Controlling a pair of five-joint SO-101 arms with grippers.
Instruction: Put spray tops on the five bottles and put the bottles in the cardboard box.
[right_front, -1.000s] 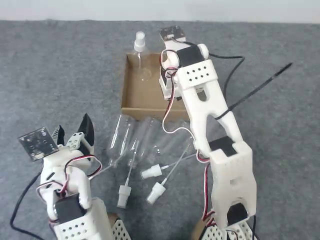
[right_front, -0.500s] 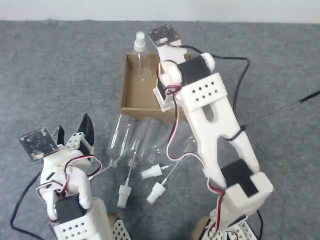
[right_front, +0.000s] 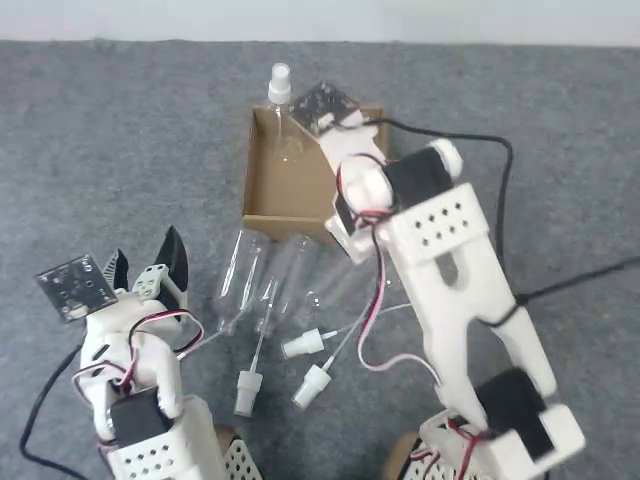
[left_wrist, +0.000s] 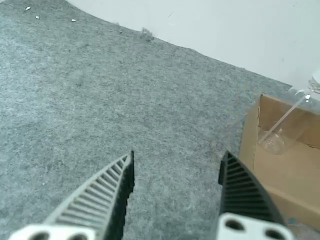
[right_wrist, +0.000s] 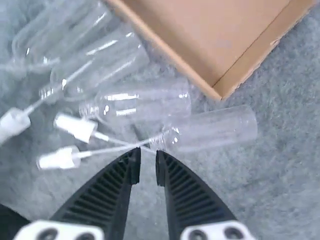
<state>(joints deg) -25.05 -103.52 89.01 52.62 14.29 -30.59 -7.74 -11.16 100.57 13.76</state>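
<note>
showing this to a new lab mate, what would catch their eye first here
Probably the white right arm stretched over the middle of the table, above a cluster of clear bottles and loose spray tops lying on the grey carpet in front of the cardboard box. Next, the one capped bottle standing in the box's far left corner, and the left gripper at the near left, fingers wide open.
</note>
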